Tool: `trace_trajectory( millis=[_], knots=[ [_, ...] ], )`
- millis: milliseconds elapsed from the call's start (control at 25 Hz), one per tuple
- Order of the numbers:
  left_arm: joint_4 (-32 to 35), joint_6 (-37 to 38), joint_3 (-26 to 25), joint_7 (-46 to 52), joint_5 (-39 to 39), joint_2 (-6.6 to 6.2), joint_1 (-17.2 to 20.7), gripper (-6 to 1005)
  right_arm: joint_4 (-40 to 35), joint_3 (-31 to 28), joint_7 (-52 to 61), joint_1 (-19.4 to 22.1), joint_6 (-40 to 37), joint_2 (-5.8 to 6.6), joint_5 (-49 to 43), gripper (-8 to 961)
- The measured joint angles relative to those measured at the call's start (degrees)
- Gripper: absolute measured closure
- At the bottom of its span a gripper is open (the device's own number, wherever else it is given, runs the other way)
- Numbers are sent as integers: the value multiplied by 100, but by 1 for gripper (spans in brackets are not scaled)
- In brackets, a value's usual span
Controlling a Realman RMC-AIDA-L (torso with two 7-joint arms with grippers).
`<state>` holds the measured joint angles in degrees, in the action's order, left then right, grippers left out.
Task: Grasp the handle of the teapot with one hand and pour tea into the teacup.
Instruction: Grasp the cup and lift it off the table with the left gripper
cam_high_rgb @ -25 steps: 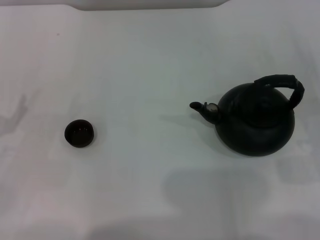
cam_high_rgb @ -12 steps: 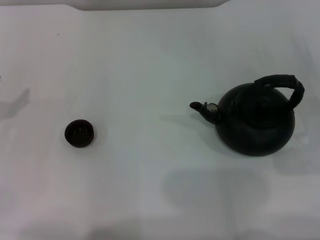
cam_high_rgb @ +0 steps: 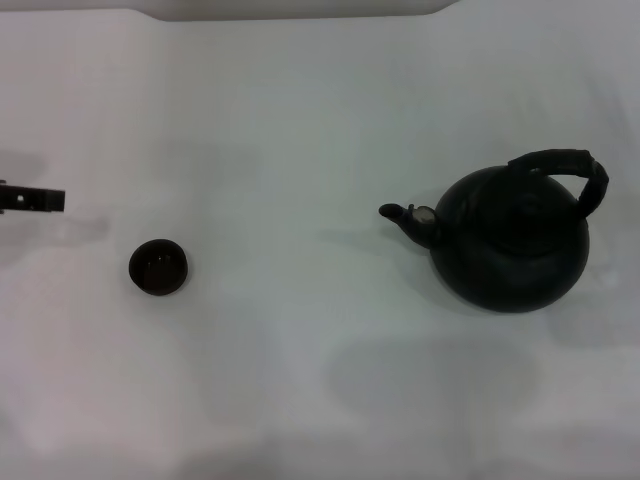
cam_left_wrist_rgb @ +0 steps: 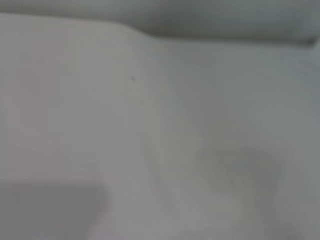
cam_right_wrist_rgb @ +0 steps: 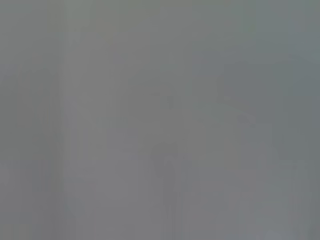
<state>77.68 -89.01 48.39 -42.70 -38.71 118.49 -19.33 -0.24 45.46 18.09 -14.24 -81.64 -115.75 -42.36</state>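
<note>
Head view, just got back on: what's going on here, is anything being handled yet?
Nothing is held yet. The teapot sits on the white table on the robot's right, its spout toward the teacup on the left, its handle untouched. The two stand well apart. The left gripper shows only as a dark tip at the left edge, a little beyond the teacup and touching nothing. The right gripper is out of view, and its wrist view shows nothing recognisable. Pouring has not begun.

My teapot (cam_high_rgb: 512, 250) is black with a metal-grey spout collar; its handle (cam_high_rgb: 565, 170) black. The teacup (cam_high_rgb: 158, 267) is dark brown-black, reddish inside. The table (cam_high_rgb: 300, 120) is white.
</note>
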Motion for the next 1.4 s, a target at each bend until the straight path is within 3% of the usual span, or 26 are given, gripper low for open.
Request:
trace_trajectory(
  millis=[80, 320, 800, 1400],
  knots=[
    [452, -159, 620, 281, 373, -3, -32, 122, 1, -1, 0, 0, 0, 0, 2, 78],
    [890, -335, 1307, 501, 709, 13, -138, 122, 17, -3, -5, 0, 12, -6, 7, 79],
    [589, -247, 2577, 655, 400, 40, -346, 123, 67, -3, 4, 0, 17, -9, 9, 78],
    [50, -98, 2801, 739, 553, 35, -513, 123, 69, -3, 11, -15, 16, -9, 8, 79]
  ],
)
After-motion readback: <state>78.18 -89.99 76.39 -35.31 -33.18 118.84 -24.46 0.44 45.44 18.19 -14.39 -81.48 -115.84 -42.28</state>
